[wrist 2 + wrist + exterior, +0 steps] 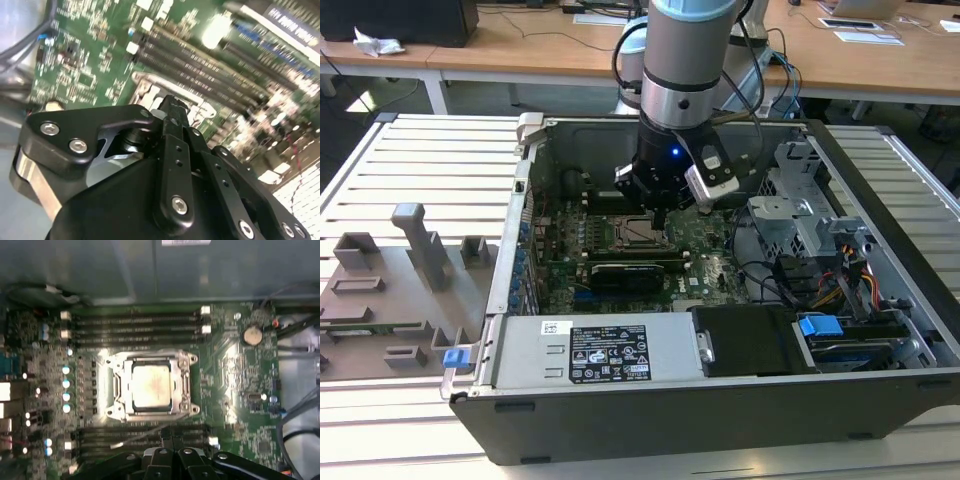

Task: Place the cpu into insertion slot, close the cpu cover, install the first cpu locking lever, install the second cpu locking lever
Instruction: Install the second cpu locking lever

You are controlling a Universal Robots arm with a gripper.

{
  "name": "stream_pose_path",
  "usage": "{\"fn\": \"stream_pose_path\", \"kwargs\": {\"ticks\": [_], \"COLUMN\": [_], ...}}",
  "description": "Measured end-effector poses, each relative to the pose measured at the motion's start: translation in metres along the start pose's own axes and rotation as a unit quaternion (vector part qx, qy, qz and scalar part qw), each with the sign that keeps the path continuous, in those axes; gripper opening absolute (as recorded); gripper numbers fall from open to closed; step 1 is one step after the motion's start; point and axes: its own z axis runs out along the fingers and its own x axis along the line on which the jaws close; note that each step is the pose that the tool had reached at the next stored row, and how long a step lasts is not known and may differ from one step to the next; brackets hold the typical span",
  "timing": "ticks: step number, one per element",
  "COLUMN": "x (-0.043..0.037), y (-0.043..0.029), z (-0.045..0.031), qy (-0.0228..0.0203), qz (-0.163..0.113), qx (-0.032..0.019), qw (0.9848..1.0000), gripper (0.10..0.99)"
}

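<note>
1. The open computer case [720, 400] is lying on a slatted bench, and the arm is reaching down into it over the green motherboard [240, 385].

2. The gripper [660, 215] is hanging just above the socket area; in both wrist views its black fingers [172, 457] are sitting pressed together with nothing between them, so I am reading it as closed and empty.

3. The insertion slot [116, 390] is sitting between the two banks of long memory slots. The cpu cover [152, 360] is lying flat over it, its frame ringing the chip.

4. The cpu [151, 386] is resting inside the slot, its pale metal top showing through the cover's central opening.

5. A thin locking lever [145, 432] is slanting off the near edge of the socket, just ahead of the fingertips, and looks unlatched.

6. Judgement: placing and cover-closing are looking done; the first lever step is in hand. The next move is calling for a fingertip press on that thin rod, down and sideways under its hook, without scraping neighbouring parts.
</note>
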Motion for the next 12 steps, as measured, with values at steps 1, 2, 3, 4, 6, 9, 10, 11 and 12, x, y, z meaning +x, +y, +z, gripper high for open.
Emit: {"fn": "stream_pose_path", "kwargs": {"ticks": [1, 2, 3, 4, 6, 9, 10, 11, 12], "x": [0.0, -0.0001, -0.0002, -0.0002, 0.0001, 0.0033, 0.0061, 0.0085, 0.0109], "y": [-0.0014, -0.0038, -0.0062, -0.0096, -0.0156, -0.0181, -0.0186, -0.019, -0.0192], "z": [-0.0001, 0.0, 0.0002, 0.0005, 0.0038, 0.0114, 0.0143, 0.0159, 0.0169], "qy": [0.0003, 0.0006, 0.0007, 0.0007, 0.0007, 0.0007, 0.0007, 0.0007, 0.0007], "qz": [0.0, 0.0, 0.0, 0.0, 0.0, 0.0, 0.0, 0.0, 0.0], "qx": [-0.0092, -0.0172, -0.0196, -0.0203, -0.0204, -0.0203, -0.0203, -0.0203, -0.0205], "qw": [1.0, 0.9999, 0.9998, 0.9998, 0.9998, 0.9998, 0.9998, 0.9998, 0.9998], "gripper": [0.106, 0.106, 0.106, 0.106, 0.106, 0.106, 0.106, 0.106, 0.106]}}
